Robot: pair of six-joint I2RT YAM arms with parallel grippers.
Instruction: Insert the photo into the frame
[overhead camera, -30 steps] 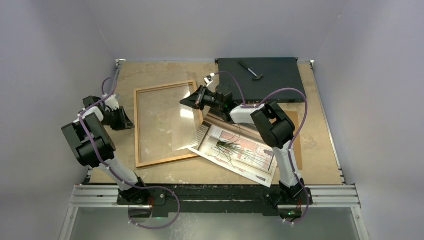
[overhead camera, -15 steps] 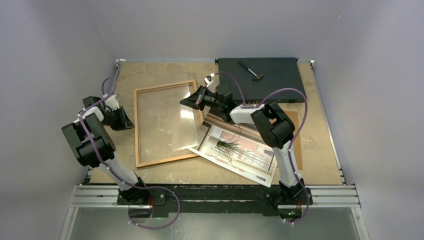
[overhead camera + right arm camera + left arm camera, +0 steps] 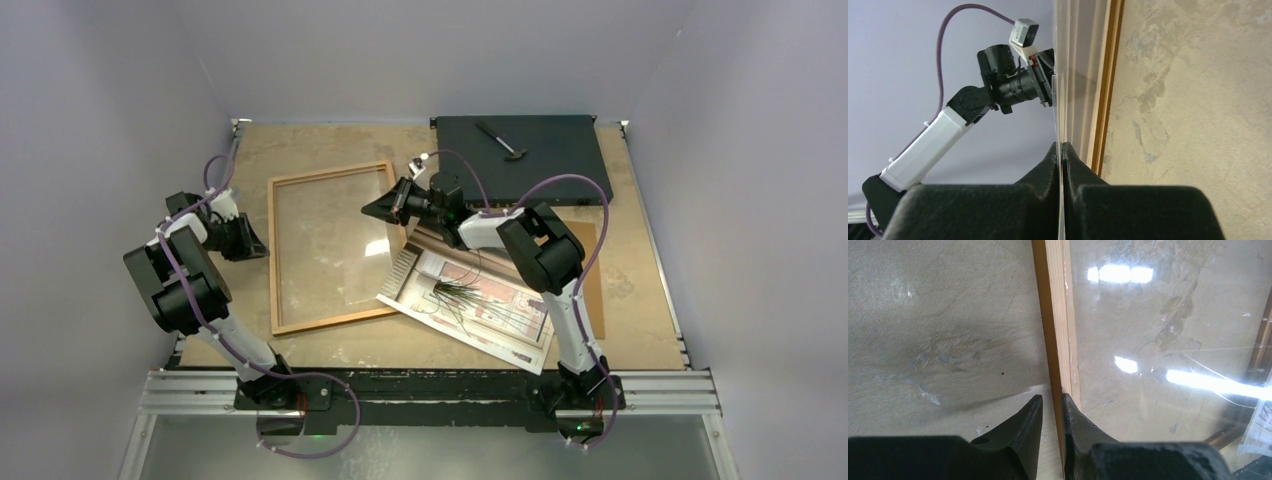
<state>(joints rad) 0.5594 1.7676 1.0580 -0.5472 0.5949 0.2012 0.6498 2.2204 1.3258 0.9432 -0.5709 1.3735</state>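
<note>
Grips the frame [image 3: 1060, 315] at its 9 o'clock rail with the left gripper [image 3: 1051, 399], jaws narrowed onto the wood. Pinches the clear pane [image 3: 360, 255] at its 3 o'clock edge in the right gripper [image 3: 1061, 147], jaws fully together, pane tilted up. Shows the photo [image 3: 490, 305] face up at 4 o'clock of the frame, on the backing sheet [image 3: 592, 280].

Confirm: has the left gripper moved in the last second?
No. In the top view the left gripper sits where it was, at the frame's left rail, equally far from the table's left edge.
</note>
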